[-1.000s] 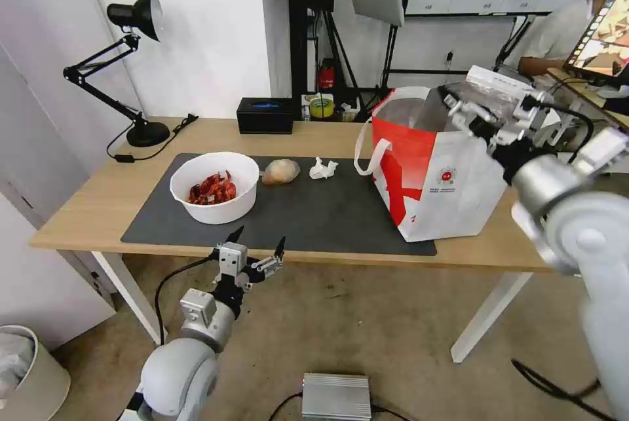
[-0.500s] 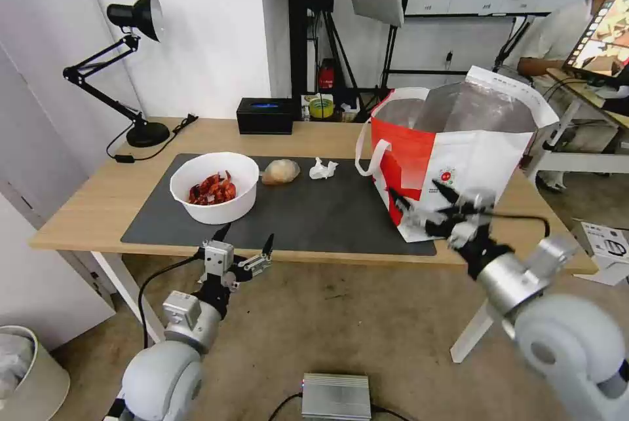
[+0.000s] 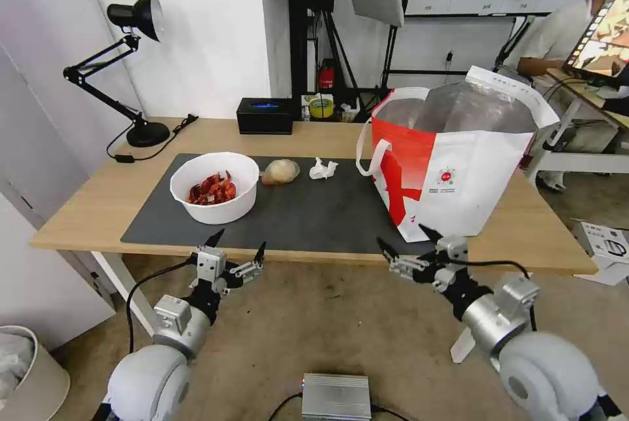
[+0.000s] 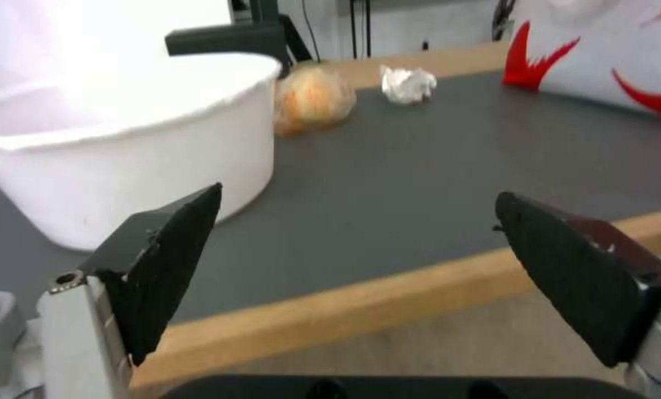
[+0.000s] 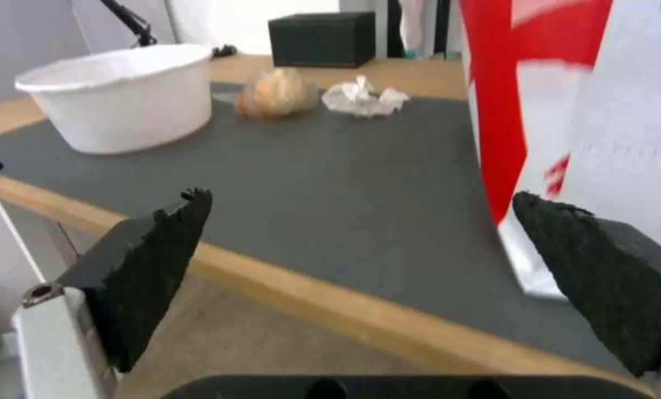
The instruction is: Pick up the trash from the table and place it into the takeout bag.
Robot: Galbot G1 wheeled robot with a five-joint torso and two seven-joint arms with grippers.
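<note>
The trash on the table's dark grey mat is a white bowl of red shells, a beige wrapped lump and a crumpled tissue. At the mat's right end stands the red-and-white takeout bag, its top open. Both grippers hang open and empty just in front of the table's front edge: the left gripper in front of the bowl, the right gripper in front of the bag's left corner. The left wrist view shows the bowl, lump and tissue; the right wrist view shows the bag.
A black box and a desk lamp stand at the table's back. On the floor lie a silver box and a pale bin. White table legs stand beside the right arm.
The right arm has swung down from above the bag's opening to just in front of the table's front edge. The left gripper has dropped a little lower and to the left.
</note>
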